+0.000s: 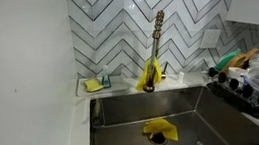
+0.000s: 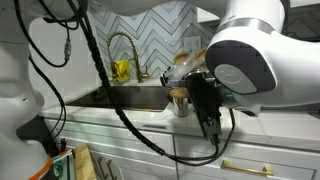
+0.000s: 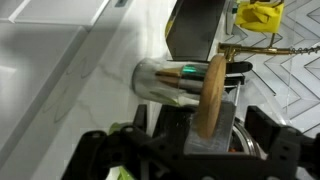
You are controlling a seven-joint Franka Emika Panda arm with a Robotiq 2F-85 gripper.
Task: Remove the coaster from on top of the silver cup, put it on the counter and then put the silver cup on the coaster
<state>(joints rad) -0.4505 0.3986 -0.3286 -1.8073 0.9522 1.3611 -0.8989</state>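
Silver cup (image 3: 163,82) stands on the bench (image 2: 120,112) beside the sink (image 2: 105,97), with the coaster (image 3: 212,95) on its rim. Tool (image 3: 190,132) spread open, empty. Coaster likely light and stiff: pinch its edge. Cup looks slick.

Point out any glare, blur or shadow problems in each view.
Wrist view: glare streaks the silver cup; the coaster is soft-edged, foreground dark. In an exterior view the arm looms large, slightly blurred. In an exterior view the wall washes out white; the sink is dim.
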